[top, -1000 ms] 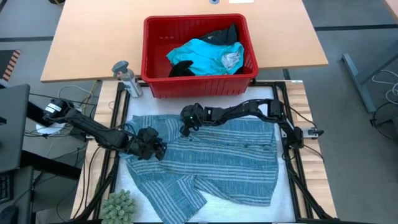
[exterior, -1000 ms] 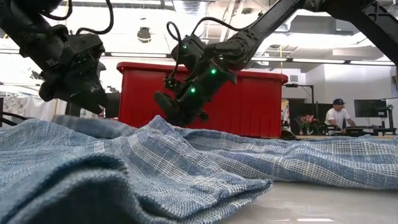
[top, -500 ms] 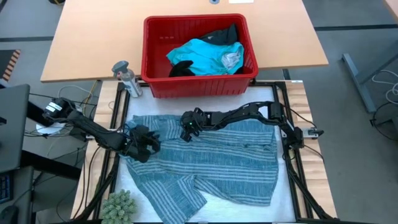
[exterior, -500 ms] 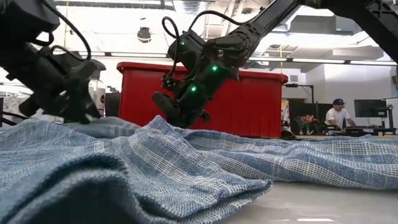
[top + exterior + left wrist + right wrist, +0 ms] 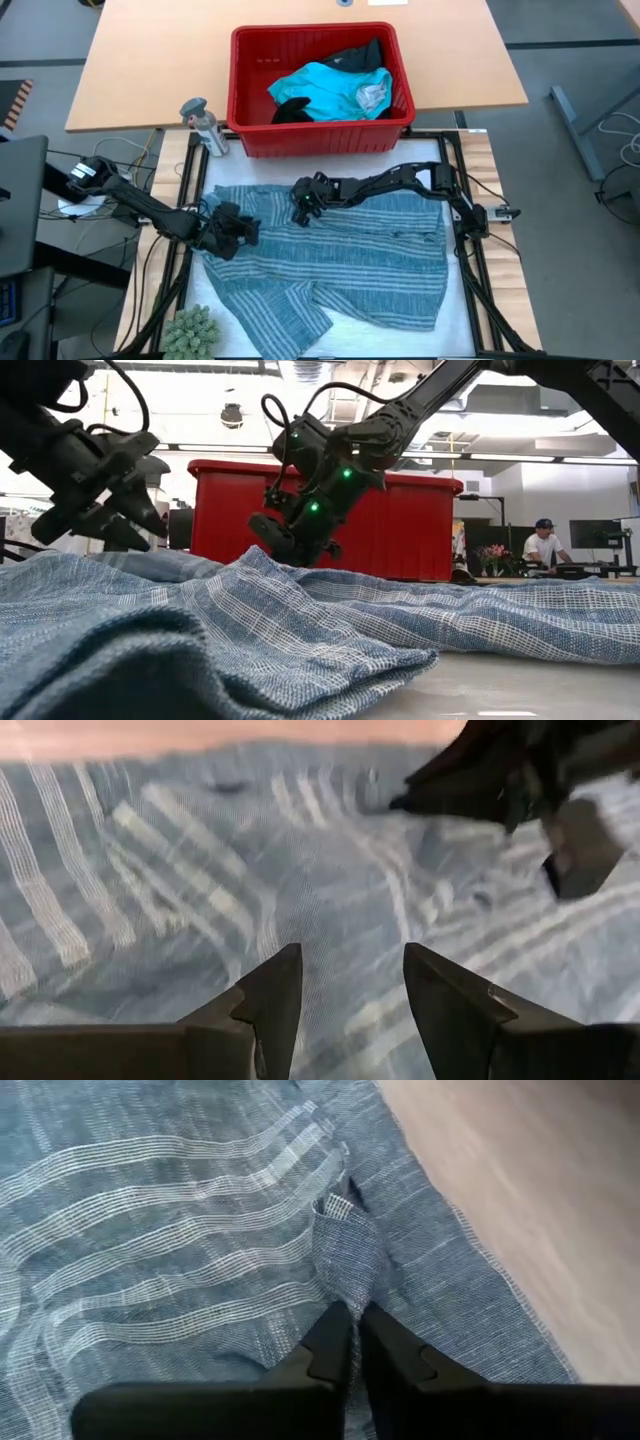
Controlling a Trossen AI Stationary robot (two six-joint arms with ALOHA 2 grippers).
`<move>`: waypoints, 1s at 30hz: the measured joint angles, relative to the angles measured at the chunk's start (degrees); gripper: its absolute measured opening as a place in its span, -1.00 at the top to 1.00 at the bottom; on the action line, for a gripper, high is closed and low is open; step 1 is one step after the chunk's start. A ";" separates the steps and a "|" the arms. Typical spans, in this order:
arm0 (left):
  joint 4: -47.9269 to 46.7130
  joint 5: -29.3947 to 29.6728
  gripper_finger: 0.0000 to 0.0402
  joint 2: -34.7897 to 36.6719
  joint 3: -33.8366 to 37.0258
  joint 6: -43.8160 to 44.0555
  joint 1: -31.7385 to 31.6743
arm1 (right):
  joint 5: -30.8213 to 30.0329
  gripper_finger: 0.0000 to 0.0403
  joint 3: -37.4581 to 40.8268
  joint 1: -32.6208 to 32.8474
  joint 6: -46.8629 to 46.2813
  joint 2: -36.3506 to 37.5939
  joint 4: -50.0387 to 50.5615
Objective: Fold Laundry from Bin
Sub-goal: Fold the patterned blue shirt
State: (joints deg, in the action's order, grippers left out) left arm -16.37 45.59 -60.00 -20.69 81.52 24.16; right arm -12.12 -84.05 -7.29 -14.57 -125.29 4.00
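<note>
With the striped garment (image 5: 330,265) spread flat before the bin (image 5: 318,88), the right gripper (image 5: 355,1342) pinches a fold near its far edge while the left gripper (image 5: 345,985) hovers spread — best lifted slowly, evenly.

In the high view the red bin (image 5: 318,90) hides the lower parts of the black clothes (image 5: 358,55) and the turquoise one (image 5: 325,88) piled inside it, so how many black pieces there are cannot be told. The small grey bottle (image 5: 203,125) is too small to read. The green plant (image 5: 190,333) is cut off by the bottom edge. In the low view the striped shirt (image 5: 250,630) blocks the tabletop, and its nearest fold is blurred. The left wrist view is blurred, and the other arm's gripper (image 5: 540,800) runs off the edge.
</note>
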 joint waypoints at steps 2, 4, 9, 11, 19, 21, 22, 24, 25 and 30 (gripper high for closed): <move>-0.68 -0.95 0.18 -0.56 -0.02 0.16 -0.10 | 0.00 0.71 -0.03 -0.11 1.02 0.00 0.01; -2.26 -3.43 0.18 -1.20 0.00 0.93 -0.42 | 0.01 0.70 -0.53 -0.35 3.09 0.20 0.07; -4.03 -7.40 0.18 -2.06 0.00 3.49 -0.37 | -0.09 0.70 -2.49 1.00 7.72 1.97 0.03; -4.00 -7.91 0.18 -2.41 -0.02 3.63 -0.38 | -0.30 0.70 -3.48 1.76 8.72 2.10 -0.57; -5.30 -8.02 0.18 -3.03 -0.04 4.28 -0.38 | -17.94 0.70 -3.80 2.50 8.20 2.05 5.26; -5.49 -8.05 0.18 -3.03 -0.04 4.28 -0.37 | -17.92 0.70 -3.80 2.24 7.84 2.03 5.82; -5.48 -8.02 0.18 -3.03 -0.04 4.28 -0.37 | -17.87 0.70 -3.80 2.26 7.68 2.03 6.08; -5.49 -8.03 0.18 -3.03 -0.04 4.26 -0.37 | -17.01 0.69 -3.82 2.37 7.59 2.03 6.07; -5.52 -8.02 0.18 -3.03 -0.04 4.28 -0.37 | -15.73 0.69 -3.82 2.38 7.52 2.03 6.08; -5.62 -7.85 0.18 -3.03 -0.04 3.65 -0.37 | -5.36 0.69 -3.82 2.24 7.48 2.03 6.06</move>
State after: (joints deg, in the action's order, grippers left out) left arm -21.99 37.74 -63.02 -20.73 85.17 23.79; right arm -17.48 -87.88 -5.05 -7.09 -123.26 10.06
